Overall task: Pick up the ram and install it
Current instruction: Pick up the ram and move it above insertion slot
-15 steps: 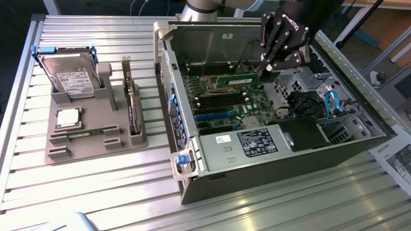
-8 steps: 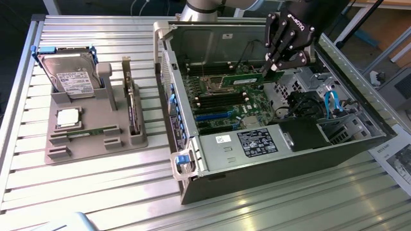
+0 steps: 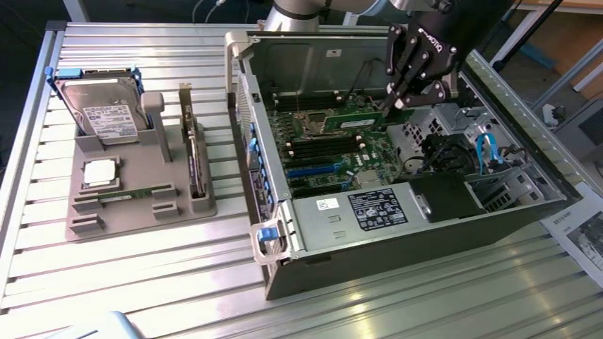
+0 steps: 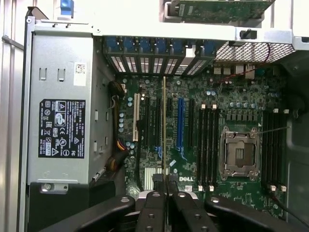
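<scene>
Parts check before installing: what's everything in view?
table: one, silver, under everything
computer case: one, black, on table
motherboard: one, green, in case
power supply: one, grey, in case
fixture: one, grey, exterior view's left of case
hard drive: one, silver, upright in fixture
processor chip: one, silver, on fixture
expansion card: one, green, upright in fixture
spare ram: one, green, lying in fixture
held ram: one, green, above motherboard
gripper: one, black, shut on held ram

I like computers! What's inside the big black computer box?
A green motherboard, a silver-framed processor socket, a grey power supply and blue cables. The gripper holds the ram above the board, hiding the part beneath them.
</scene>
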`<state>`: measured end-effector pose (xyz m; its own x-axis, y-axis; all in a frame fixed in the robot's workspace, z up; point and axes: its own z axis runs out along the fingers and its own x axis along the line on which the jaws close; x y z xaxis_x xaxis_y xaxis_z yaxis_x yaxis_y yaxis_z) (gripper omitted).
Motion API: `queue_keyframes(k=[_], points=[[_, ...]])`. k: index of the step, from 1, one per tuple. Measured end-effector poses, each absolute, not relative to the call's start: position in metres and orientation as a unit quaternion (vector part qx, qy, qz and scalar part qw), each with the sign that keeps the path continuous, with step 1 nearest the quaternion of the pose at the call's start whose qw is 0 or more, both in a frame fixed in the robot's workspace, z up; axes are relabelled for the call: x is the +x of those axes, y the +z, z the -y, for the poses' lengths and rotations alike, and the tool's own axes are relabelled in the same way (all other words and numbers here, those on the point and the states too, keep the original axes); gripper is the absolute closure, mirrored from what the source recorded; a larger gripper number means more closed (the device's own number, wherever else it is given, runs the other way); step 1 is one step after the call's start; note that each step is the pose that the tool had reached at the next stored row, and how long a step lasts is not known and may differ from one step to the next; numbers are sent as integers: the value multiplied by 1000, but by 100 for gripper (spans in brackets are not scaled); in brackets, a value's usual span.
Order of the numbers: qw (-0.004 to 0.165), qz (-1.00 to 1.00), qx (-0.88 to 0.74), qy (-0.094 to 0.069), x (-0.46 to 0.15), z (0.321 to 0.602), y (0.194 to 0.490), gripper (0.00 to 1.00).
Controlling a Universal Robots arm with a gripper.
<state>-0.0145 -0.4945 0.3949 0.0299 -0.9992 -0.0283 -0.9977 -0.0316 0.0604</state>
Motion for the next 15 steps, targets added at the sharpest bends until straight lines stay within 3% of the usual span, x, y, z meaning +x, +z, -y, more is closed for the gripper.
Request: queue_keyframes(k=[15], points=[[12, 696, 717, -31, -14, 493, 386, 88]])
